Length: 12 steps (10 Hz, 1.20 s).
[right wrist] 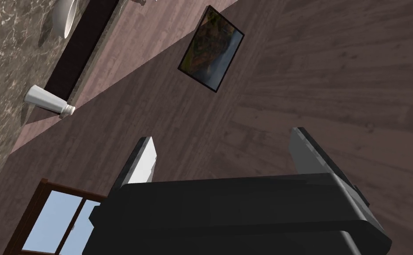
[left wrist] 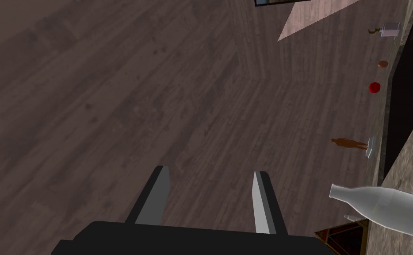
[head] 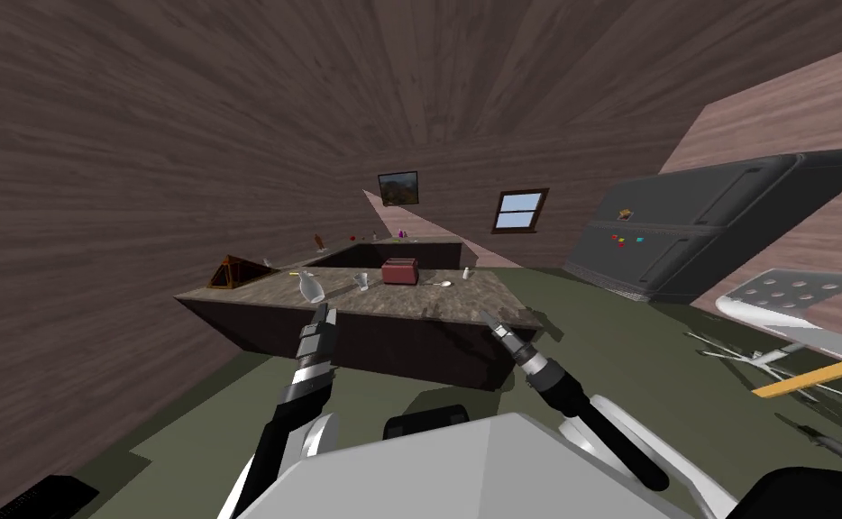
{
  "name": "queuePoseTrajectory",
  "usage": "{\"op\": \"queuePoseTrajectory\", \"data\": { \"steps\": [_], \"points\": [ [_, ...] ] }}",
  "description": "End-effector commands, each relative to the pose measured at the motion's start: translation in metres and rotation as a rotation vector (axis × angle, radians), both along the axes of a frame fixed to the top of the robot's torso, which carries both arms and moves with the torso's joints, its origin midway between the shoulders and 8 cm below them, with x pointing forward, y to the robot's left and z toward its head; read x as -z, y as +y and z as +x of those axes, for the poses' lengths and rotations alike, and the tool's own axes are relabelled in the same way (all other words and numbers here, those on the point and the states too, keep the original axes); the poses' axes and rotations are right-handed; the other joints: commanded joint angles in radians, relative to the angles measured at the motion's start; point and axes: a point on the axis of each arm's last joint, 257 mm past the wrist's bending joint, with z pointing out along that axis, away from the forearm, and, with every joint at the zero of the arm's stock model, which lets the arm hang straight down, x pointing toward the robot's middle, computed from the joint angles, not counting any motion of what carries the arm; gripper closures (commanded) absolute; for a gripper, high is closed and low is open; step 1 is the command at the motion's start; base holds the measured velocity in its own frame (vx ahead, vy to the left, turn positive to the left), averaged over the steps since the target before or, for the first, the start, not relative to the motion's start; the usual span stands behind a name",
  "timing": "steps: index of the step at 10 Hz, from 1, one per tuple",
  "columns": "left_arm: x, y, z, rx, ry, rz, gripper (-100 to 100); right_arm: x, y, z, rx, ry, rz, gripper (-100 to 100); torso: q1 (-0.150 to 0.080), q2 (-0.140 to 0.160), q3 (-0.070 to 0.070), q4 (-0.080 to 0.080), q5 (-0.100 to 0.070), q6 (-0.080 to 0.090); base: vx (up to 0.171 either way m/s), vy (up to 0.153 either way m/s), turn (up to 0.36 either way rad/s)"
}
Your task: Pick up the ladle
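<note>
Ladle (head: 443, 284) lies on counter (head: 392, 303), well inside edges.

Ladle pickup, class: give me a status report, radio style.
Left gripper open, right gripper open, both at counter's near edge. Ladle on counter, right of toaster, untouched. Shaker near it; bottle by left gripper.

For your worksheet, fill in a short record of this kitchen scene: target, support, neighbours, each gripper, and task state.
target: ladle, pale, lying flat
support: stone-topped counter
neighbours: red toaster to the ladle's left; small white shaker to its right
left gripper: open, empty, beside a pale bottle
right gripper: open, empty, at the counter's near edge
task state: ladle not yet grasped; both grippers are short of it
</note>
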Motion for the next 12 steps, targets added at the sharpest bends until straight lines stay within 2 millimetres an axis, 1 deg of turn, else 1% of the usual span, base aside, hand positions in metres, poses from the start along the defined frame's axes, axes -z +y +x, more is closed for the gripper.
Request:
{"op": "queuePoseTrajectory", "data": {
  "steps": [1, 2, 3, 4, 5, 6, 7, 8, 9, 10, 11, 12],
  "points": [
    [0.0, 0.0, 0.0, 0.0, 0.0, 0.0, 0, 0.008, -0.008, -0.004, -0.012, 0.028, -0.037, -100, 0.0, 0.0, 0.0, 0.0, 0.0, 0.0, -0.058, -0.063, 0.144],
    [0.0, 0.0, 0.0, 0.0, 0.0, 0.0, 0, 0.028, -0.022, -0.01, 0.0, 0.076, -0.067, -100, 0.0, 0.0, 0.0, 0.0, 0.0, 0.001, -0.053, -0.073, 0.295],
    [0.0, 0.0, 0.0, 0.0, 0.0, 0.0, 0, 0.028, -0.022, -0.01, -0.015, 0.08, -0.085, -100, 0.0, -0.001, 0.0, 0.0, 0.0, 0.0, -0.047, -0.058, 0.145],
    [0.0, 0.0, 0.0, 0.0, 0.0, 0.0, 0, 0.029, -0.021, -0.01, -0.024, 0.084, -0.097, -100, 0.001, -0.001, -0.001, 0.0, 0.0, 0.001, -0.019, -0.022, -0.03],
    [0.0, 0.0, 0.0, 0.0, 0.0, 0.0, 0, 0.048, -0.037, -0.017, -0.015, 0.134, -0.133, -100, 0.003, -0.003, -0.001, 0.0, 0.001, 0.001, -0.024, -0.028, 0.326],
    [0.0, 0.0, 0.0, 0.0, 0.0, 0.0, 0, 0.048, -0.037, -0.017, -0.03, 0.139, -0.153, -100, 0.002, -0.003, -0.002, -0.001, 0.001, 0.0, -0.026, -0.049, 0.201],
    [0.0, 0.0, 0.0, 0.0, 0.0, 0.0, 0, 0.067, -0.055, -0.025, -0.017, 0.19, -0.187, -100, 0.001, -0.003, -0.002, -0.001, 0.0, 0.001, -0.031, -0.064, 0.368],
    [0.0, 0.0, 0.0, 0.0, 0.0, 0.0, 0, 0.067, -0.055, -0.025, -0.037, 0.196, -0.211, -100, 0.0, -0.003, -0.002, -0.001, 0.0, 0.0, -0.031, -0.061, 0.149],
    [0.0, 0.0, 0.0, 0.0, 0.0, 0.0, 0, 0.084, -0.073, -0.034, -0.024, 0.245, -0.245, -100, 0.0, -0.003, -0.002, -0.001, 0.0, 0.001, -0.031, -0.048, 0.317],
    [0.0, 0.0, 0.0, 0.0, 0.0, 0.0, 0, 0.084, -0.074, -0.034, -0.042, 0.253, -0.271, -100, 0.001, -0.003, -0.002, -0.001, 0.0, 0.0, -0.021, -0.045, 0.186],
    [0.0, 0.0, 0.0, 0.0, 0.0, 0.0, 0, 0.1, -0.094, -0.043, -0.027, 0.303, -0.303, -100, 0.001, -0.004, -0.002, -0.001, 0.0, 0.001, -0.007, -0.042, 0.333],
    [0.0, 0.0, 0.0, 0.0, 0.0, 0.0, 0, 0.1, -0.095, -0.043, -0.039, 0.308, -0.321, -100, 0.001, -0.005, -0.003, -0.001, 0.0, 0.0, -0.006, -0.045, 0.221]
  ]
}}
